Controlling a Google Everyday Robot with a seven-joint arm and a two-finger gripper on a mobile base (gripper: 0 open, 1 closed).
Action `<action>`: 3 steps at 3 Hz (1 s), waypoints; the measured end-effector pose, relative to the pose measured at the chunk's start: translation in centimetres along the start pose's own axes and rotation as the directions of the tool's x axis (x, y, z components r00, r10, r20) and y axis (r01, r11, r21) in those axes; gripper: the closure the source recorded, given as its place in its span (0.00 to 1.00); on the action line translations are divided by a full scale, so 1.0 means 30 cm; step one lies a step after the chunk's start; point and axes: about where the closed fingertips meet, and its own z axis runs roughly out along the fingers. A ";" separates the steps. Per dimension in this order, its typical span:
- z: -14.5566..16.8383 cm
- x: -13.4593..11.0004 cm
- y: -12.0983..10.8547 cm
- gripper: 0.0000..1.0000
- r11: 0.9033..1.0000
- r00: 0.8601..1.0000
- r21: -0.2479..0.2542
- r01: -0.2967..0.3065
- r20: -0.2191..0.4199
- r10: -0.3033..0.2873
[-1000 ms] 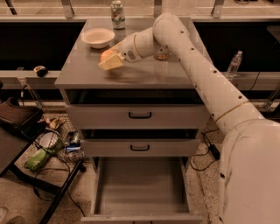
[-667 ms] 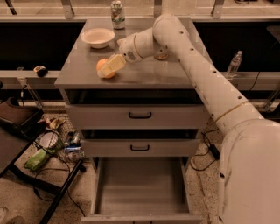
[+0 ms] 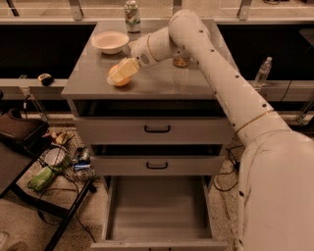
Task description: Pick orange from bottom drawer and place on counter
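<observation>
The orange [image 3: 118, 80] sits low on the counter [image 3: 162, 83], near its front left corner, and seems to touch the surface. My gripper [image 3: 122, 72] is right over it, with the pale fingers [image 3: 126, 67] open at the orange's top. The arm reaches in from the right across the counter. The bottom drawer [image 3: 154, 211] is pulled out at the bottom of the view, and its grey floor shows nothing in it. The two upper drawers are shut.
A white bowl [image 3: 110, 41] stands on the counter just behind the gripper. A can [image 3: 131, 11] stands at the back edge and a gold-brown can [image 3: 181, 60] is partly hidden behind the arm. A black stand with clutter [image 3: 49, 166] is on the left.
The gripper has opened wider and let go of the orange, which rests on the counter's surface near the front left.
</observation>
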 end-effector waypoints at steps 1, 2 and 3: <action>-0.113 -0.173 0.003 0.00 0.998 0.998 -0.024 0.059 0.002 -0.059; -0.373 -0.355 0.021 0.00 0.994 0.993 0.005 0.112 0.033 -0.112; -0.685 -0.336 0.019 0.00 0.988 0.996 0.124 0.091 0.007 -0.093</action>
